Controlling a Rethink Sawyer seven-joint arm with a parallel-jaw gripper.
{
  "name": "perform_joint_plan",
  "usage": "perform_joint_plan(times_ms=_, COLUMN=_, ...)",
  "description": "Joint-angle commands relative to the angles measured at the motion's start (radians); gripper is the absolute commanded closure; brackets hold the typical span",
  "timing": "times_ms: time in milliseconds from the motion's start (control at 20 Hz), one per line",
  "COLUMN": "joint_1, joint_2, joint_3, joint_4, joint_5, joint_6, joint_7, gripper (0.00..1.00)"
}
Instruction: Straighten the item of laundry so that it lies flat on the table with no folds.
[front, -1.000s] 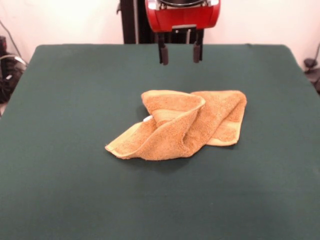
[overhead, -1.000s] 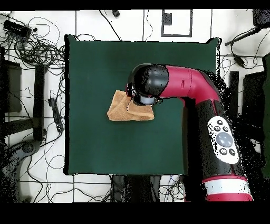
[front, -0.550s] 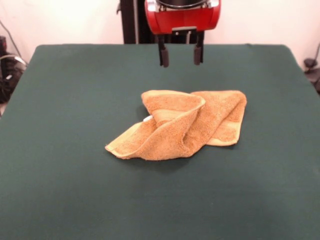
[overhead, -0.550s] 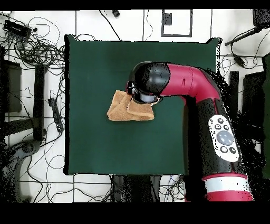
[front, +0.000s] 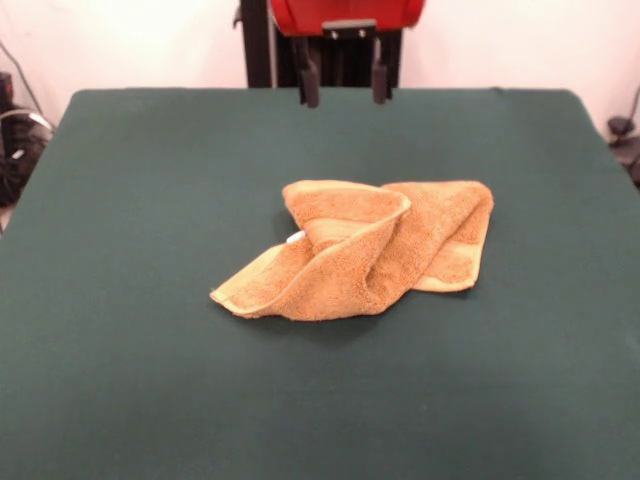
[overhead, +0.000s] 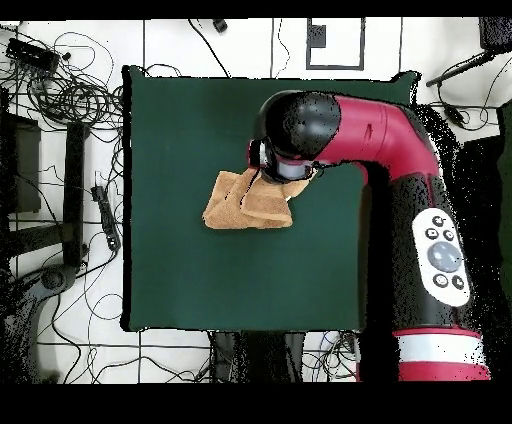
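Note:
The item of laundry (front: 365, 247) is a golden-tan terry towel, crumpled and folded over itself near the middle of the green table (front: 130, 380). A small white tag peeks out on its left side. In the overhead view the towel (overhead: 240, 203) lies partly under the red arm's head. My gripper (front: 340, 85) hangs high above the table's far side, behind the towel and well clear of it. Its two dark fingers (front: 310, 88) stand apart, open, with nothing between them.
Cables and stands (overhead: 60, 90) crowd the floor left of the table in the overhead view. The red arm (overhead: 400, 180) reaches across the table's right part there. The green cloth spreads wide on every side of the towel.
The gripper has risen and shifted slightly left in the front view, its red body now mostly above the frame. In the overhead view the arm's head moved up and right. The towel has not moved.

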Motion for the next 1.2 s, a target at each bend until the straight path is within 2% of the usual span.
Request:
perform_joint_plan(times_ms=50, joint_1=0.001, joint_2=0.124, joint_3=0.048, joint_4=-0.164, joint_5=0.023, joint_6=0.233, joint_7=0.014, gripper=0.00)
perform_joint_plan(times_ms=200, joint_1=0.010, joint_2=0.154, joint_3=0.052, joint_4=-0.229, joint_5=0.019, joint_6=0.278, joint_7=0.021, gripper=0.00)
perform_joint_plan(times_ms=350, joint_1=0.015, joint_2=0.162, joint_3=0.051, joint_4=-0.245, joint_5=0.018, joint_6=0.287, joint_7=0.022, gripper=0.00)
perform_joint_plan(times_ms=700, joint_1=0.005, joint_2=0.122, joint_3=0.033, joint_4=-0.143, joint_5=0.023, joint_6=0.192, joint_7=0.012, gripper=0.00)
perform_joint_plan(times_ms=1200, joint_1=-0.016, joint_2=0.149, joint_3=0.014, joint_4=-0.027, joint_5=-0.014, joint_6=-0.056, joint_7=0.025, gripper=0.00)
